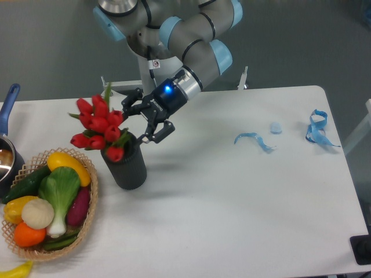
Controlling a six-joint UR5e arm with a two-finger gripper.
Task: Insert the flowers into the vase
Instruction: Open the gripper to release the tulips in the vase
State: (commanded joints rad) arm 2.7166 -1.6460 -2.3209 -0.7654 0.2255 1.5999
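Red flowers [98,124] sit in the black vase [125,165] on the white desk [232,202], their stems hidden inside its mouth, while the end effector [141,119] hangs just beside them, fingers spread apart and empty.

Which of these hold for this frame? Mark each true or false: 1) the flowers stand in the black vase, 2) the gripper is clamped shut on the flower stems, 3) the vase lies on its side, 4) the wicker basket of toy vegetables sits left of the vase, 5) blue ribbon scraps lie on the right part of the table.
1) True: the flowers have their stems down in the vase, heads leaning left.
2) False: the gripper has its fingers spread, just right of the bunch.
3) False: the vase stands upright.
4) True: the basket is left of the vase.
5) True: blue ribbon scraps lie on the table.
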